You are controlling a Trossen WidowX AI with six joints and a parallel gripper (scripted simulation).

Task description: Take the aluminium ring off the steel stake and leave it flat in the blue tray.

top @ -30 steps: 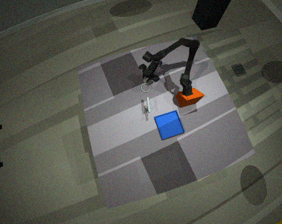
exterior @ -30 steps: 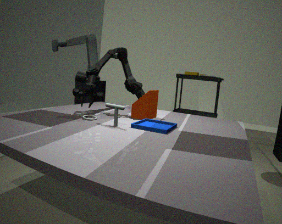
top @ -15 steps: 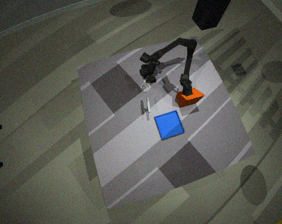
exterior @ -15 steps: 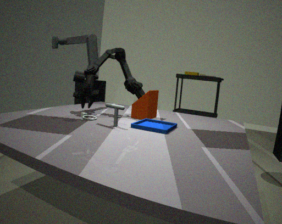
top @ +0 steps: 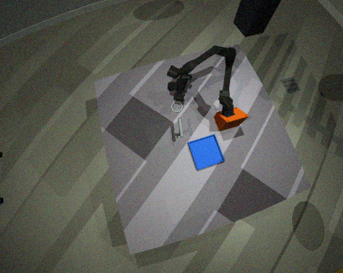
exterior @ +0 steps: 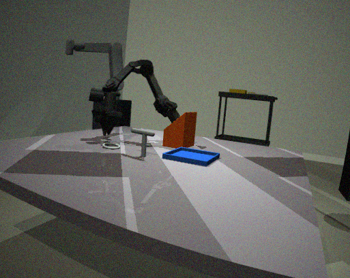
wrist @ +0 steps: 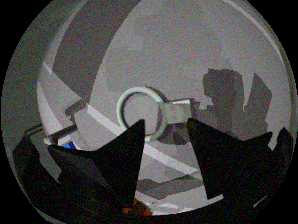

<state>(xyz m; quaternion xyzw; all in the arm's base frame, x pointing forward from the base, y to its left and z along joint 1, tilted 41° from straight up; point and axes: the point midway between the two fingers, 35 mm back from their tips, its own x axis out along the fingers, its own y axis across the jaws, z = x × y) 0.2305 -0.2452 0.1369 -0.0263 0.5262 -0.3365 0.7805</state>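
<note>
Tab (wrist: 177, 112) is what the next move turns on: wrist view has the small, squarish, pale metal tab at 3 o'clock on the round aluminium ring (top: 172, 106) (exterior: 111, 148) (wrist: 120, 112), showing just past the space between the fingertips. Ring's hoop sits toward 11 o'clock from the midpoint of the black parallel-jaw gripper (top: 179, 101) (exterior: 106, 134) (wrist: 167, 120). Fingers apart, nothing held, tips above the table; exact height can't be told. Likely step: line up on the tab, go down, close.

Ring already off the T-shaped grey steel stake (top: 180, 128) (exterior: 144, 146) (wrist: 61, 135), looks flat on the table. Top view: ring at about 6 o'clock from gripper, stake at 6 from ring, square blue tray (top: 210, 164) (exterior: 185, 160) (wrist: 68, 146) at 5 o'clock, farther out. Ring thin, pale, closed, open centre; tab flat and wider than the hoop's stock. Tab hidden in top view. Risk: a finger landing on the hoop and pushing it. Carry to tray should clear the cross-bar. Unfreed part done, traying not.
</note>
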